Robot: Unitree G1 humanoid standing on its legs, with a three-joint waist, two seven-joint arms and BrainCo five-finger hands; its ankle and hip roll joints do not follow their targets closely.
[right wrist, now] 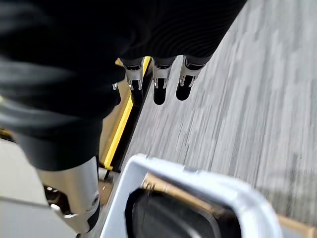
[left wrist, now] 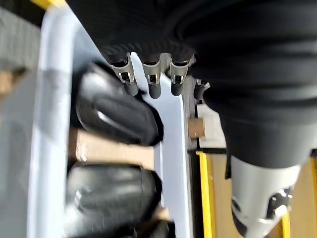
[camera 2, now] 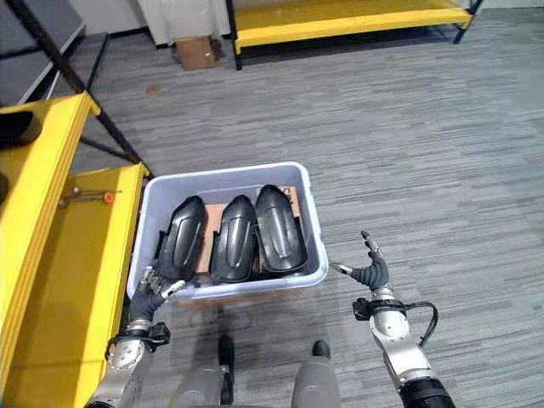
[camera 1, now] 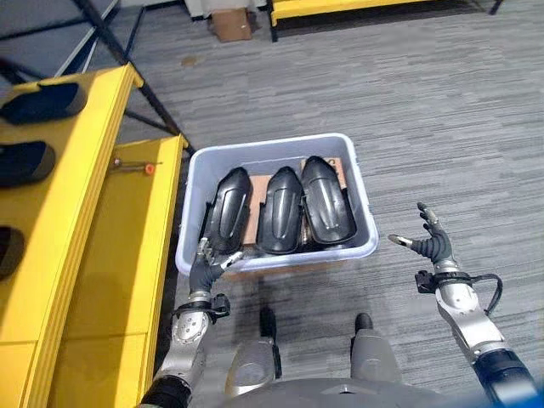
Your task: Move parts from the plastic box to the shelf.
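A tiered yellow metal shelf (camera 1: 127, 246) stands at the left, with dark parts (three can be counted) on its upper level. Beside it, the left robot hand (camera 1: 206, 261), fingers loosely extended and holding nothing, reaches the near rim of a pale rectangular plastic box (camera 1: 361, 212) holding three glossy black moulded shell-shaped parts (camera 1: 280, 208) side by side. To the right, the right robot hand (camera 1: 429, 240) hovers splayed and empty over grey striped carpet floor (camera 1: 442, 110).

parts (camera 1: 281, 209) in box (camera 1: 361, 223) — shelf (camera 1: 93, 221) left

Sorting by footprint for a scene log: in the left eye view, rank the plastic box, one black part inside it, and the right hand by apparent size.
1. Plastic box
2. Black part
3. Right hand
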